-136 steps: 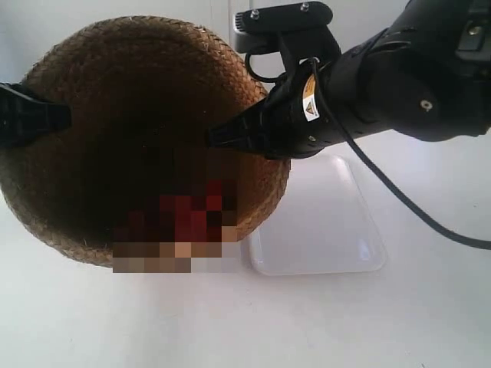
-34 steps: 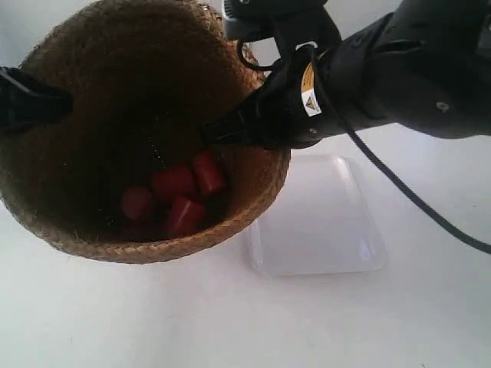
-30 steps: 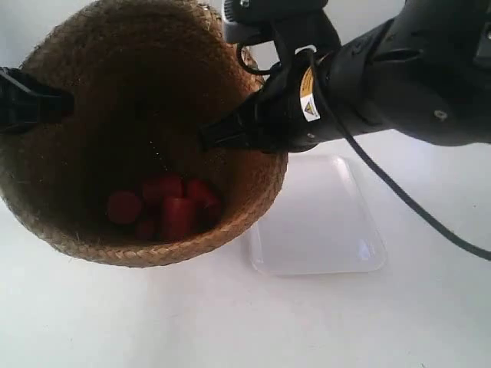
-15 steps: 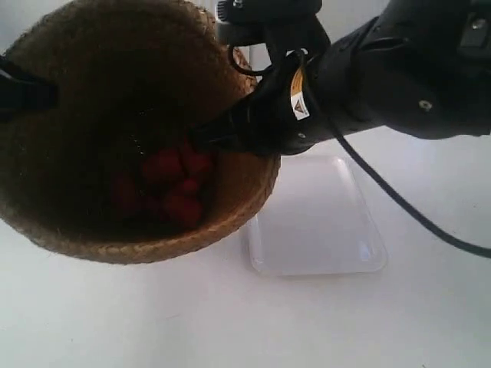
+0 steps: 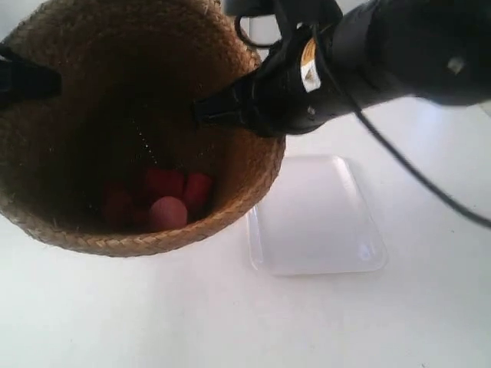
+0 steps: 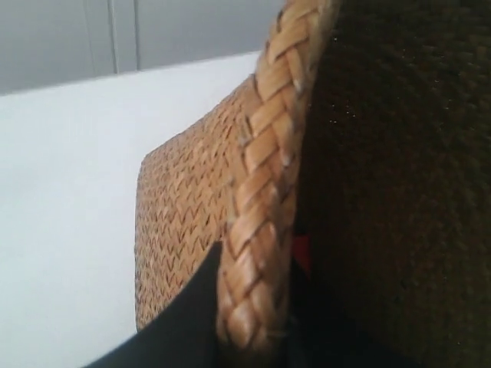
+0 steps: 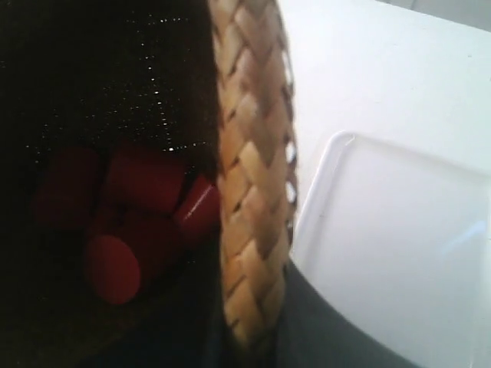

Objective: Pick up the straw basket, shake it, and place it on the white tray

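Note:
The straw basket hangs in the air, tipped toward the exterior camera, with several red cylinders lying at its bottom. My right gripper is shut on the braided rim, one finger inside and one outside; its tips straddle the braid. At the opposite side my left gripper is shut on the rim in the same way, its tips pinching the braid. The white tray lies flat on the table, beside and below the basket, and shows again in the right wrist view.
The white tabletop runs all round the tray. A black cable trails from the right arm above the tray's far side. The red cylinders are loose inside the basket.
The basket has been jolted up and sideways between the frames. The red cylinders have tumbled to new spots inside it. Both grippers keep their hold on the rim.

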